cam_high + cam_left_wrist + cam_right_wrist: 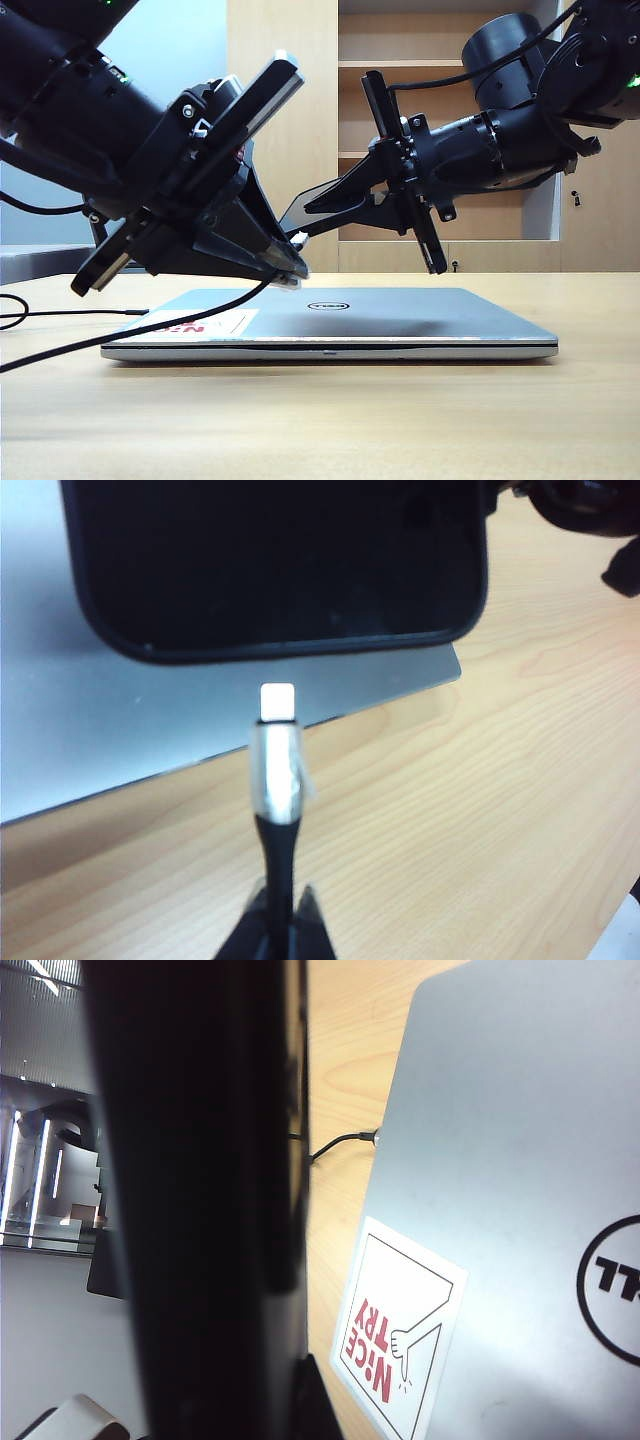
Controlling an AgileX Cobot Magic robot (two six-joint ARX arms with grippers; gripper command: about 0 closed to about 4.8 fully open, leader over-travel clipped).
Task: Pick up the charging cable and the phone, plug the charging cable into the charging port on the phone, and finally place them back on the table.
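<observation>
Left gripper point(275, 925) is pinching the charging cable point(275, 780) just behind its plug, aiming it lengthwise at the phone point(280, 560), almost touching its bottom edge. Right gripper point(300, 222) is clamping that phone, both hovering over the laptop point(400, 320) on the table point(320, 420).

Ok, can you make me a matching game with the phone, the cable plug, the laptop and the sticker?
Things:
1. phone
2. charging cable plug
3. laptop
4. sticker

Descriptions:
A. silver, lying closed on the table
B. held by the left gripper, just short of the phone's edge
C. white with red letters
D. black, held up by the right gripper

Pairs: 1-D, 2-B, 3-A, 4-C
</observation>
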